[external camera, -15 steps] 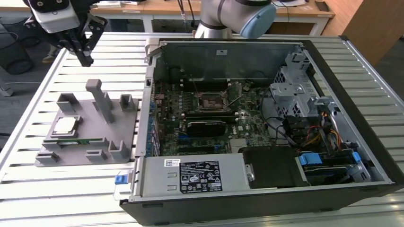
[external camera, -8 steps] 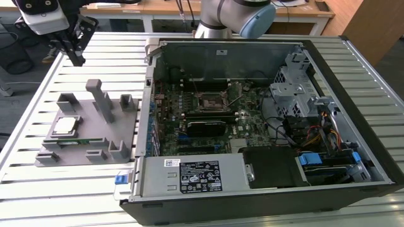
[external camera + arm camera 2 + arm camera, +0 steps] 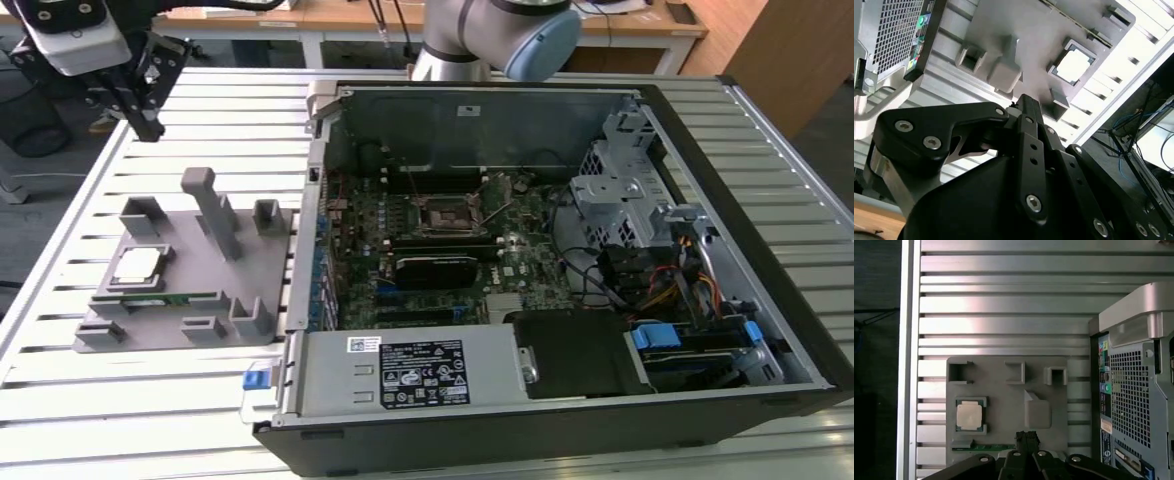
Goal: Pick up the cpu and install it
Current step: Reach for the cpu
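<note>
Gripper (image 3: 139, 118) hangs upper left in the exterior view, pinched closed and empty. The cpu (image 3: 139, 264) rests on the grey holder (image 3: 200, 290) below

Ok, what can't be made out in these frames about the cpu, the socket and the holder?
- The socket, exterior view: too small to tell whether its bracket is open.
- The memory stick, first wrist view: one end hidden behind the gripper.
- The cpu, all views: any corner marking too small to see.
- The grey holder, second wrist view: partly covered by the gripper.
</note>
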Controlling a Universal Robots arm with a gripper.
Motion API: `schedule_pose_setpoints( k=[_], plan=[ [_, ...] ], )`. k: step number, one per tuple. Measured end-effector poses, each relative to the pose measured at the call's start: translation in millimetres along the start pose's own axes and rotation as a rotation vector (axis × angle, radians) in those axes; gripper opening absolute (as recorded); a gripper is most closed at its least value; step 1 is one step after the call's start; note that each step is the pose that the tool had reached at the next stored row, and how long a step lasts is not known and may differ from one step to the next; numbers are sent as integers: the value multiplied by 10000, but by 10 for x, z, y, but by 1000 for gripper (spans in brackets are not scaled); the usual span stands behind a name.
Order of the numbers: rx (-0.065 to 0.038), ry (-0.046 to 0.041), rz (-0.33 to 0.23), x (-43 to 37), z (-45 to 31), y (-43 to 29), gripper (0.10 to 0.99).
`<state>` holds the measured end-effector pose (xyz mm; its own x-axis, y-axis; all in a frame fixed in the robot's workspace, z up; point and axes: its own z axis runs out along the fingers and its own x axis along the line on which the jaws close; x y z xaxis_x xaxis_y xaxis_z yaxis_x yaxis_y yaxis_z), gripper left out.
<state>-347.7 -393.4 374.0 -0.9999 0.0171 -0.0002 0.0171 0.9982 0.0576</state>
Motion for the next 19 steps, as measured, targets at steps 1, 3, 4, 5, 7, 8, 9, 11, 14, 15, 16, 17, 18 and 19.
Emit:
schedule_pose_setpoints(
  k=[1,3,4,5,7,8,9,11,14,15,16,17,18,19],
  plan=[
    [0,5,0,45,3,0,106],
    [0,16,0,135,8,1,106],
    [0,22,1,180,10,1,106],
    [-1,25,2,225,13,1,106],
    [-1,32,2,316,17,-1,106],
    [1,36,2,361,18,-2,106],
    [-1,36,1,409,20,-3,106],
    [-1,37,2,500,23,-4,106],
    [-4,38,3,624,27,-7,106],
    [-5,37,2,661,29,-8,106],
    [-7,37,1,699,30,-9,106],
    [-7,38,2,728,31,-9,106],
    [-7,38,2,751,32,-9,106],
    [-7,37,2,768,34,-10,106]
  ],
)
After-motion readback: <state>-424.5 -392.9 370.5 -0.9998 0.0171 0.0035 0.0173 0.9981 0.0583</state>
